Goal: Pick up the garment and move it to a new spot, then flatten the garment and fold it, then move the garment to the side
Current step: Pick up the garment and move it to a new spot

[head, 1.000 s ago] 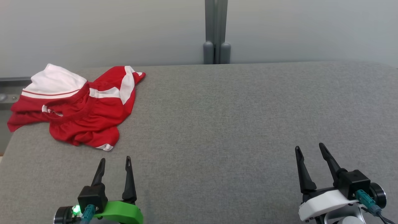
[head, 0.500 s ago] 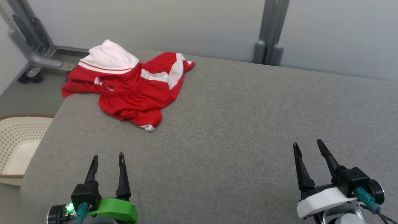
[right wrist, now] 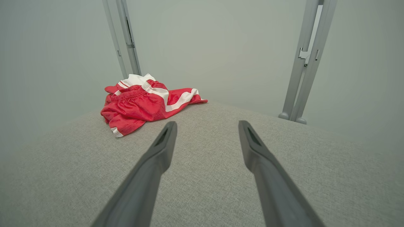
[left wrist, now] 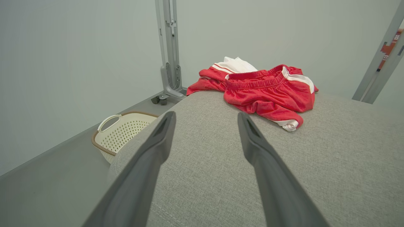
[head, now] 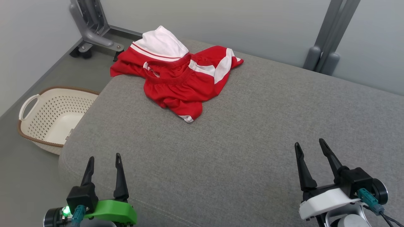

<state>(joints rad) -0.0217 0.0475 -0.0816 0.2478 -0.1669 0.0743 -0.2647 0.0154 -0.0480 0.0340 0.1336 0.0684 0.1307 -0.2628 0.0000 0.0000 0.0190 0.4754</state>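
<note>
Garment (head: 176, 78) lies crumpled on the pad (head: 252, 142), at the corner nearest the basket (head: 31, 104), with one edge overhanging. Its long axis runs roughly away from the basket, and one white-trimmed hem points back toward the robot. Left gripper (head: 104, 156) and right gripper (head: 309, 142) hover wide and empty, well short of it. Judged: poised for the pickup reach.

Wide bare worktop (head: 246, 126) across centre and right of the head view, crumpled garment (head: 176, 82) heaped at upper left.
Open run of grey fabric from left fingers (head: 120, 179) and right fingers (head: 304, 170), spread apart and empty, up to the heap. Beyond the left edge, basket (head: 47, 113) on the floor; stand foot (head: 91, 37) upper left, post (head: 332, 31) upper right against the wall.
</note>
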